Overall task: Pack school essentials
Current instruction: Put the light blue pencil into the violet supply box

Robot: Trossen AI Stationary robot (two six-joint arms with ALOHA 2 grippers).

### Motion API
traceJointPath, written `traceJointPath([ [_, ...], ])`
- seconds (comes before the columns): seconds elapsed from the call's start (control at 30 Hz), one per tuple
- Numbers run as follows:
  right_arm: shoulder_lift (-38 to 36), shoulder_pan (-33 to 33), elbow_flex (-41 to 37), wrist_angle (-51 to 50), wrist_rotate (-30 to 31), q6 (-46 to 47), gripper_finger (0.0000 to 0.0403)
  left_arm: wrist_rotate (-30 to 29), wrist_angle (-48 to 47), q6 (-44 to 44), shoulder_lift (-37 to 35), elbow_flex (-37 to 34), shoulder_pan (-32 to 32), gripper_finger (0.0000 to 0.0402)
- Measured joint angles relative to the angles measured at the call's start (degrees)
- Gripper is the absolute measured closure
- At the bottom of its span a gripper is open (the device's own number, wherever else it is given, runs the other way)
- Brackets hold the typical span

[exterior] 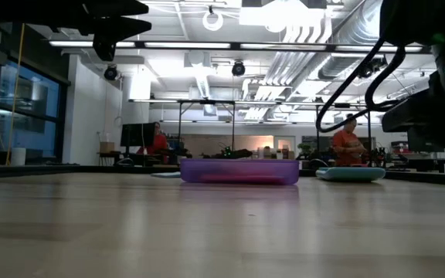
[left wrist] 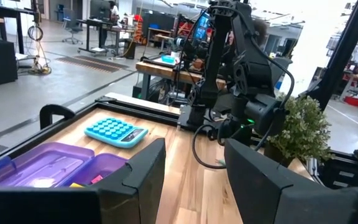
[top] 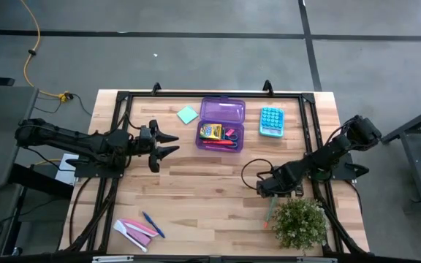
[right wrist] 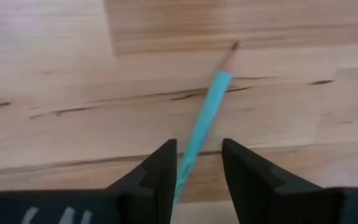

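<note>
My right gripper [right wrist: 199, 168] points down at the table near its right front, open. Its fingers stand on either side of a green pencil-like pen [right wrist: 211, 102] that lies flat on the wood [top: 269, 212]; the pen runs close along one finger. An open purple box [top: 221, 124] at the far middle holds the yellow crayon box [top: 210, 131], blue-handled scissors [top: 230, 134] and a red pen. The green sticky-note pad [top: 188, 115] lies left of the box. A blue pen [top: 153, 224] lies near the front left. My left gripper [top: 168, 143] hovers open, left of the box.
A light-blue buttoned pad [top: 271, 120] lies right of the box. A small potted plant [top: 299, 223] stands just beside my right gripper at the near right. Pink and white flat pieces [top: 136, 229] lie at the near left. A black frame [top: 123, 96] edges the table.
</note>
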Motion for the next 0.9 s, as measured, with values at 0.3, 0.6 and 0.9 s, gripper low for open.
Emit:
traceJointPath([
  [0.3, 0.0, 0.0, 0.0, 0.4, 2.4, -1.4, 0.0283, 0.2, 0.0, 0.0, 0.0, 0.0, 0.0, 0.0245],
  [0.6, 0.0, 0.0, 0.0, 0.3, 4.2, -2.3, 0.0384, 0.2, 0.0, 0.0, 0.0, 0.0, 0.0, 0.0245],
  [0.9, 0.0, 0.0, 0.0, 0.6, 5.0, -4.8, 0.0395, 0.2, 0.0, 0.0, 0.0, 0.0, 0.0, 0.0245],
])
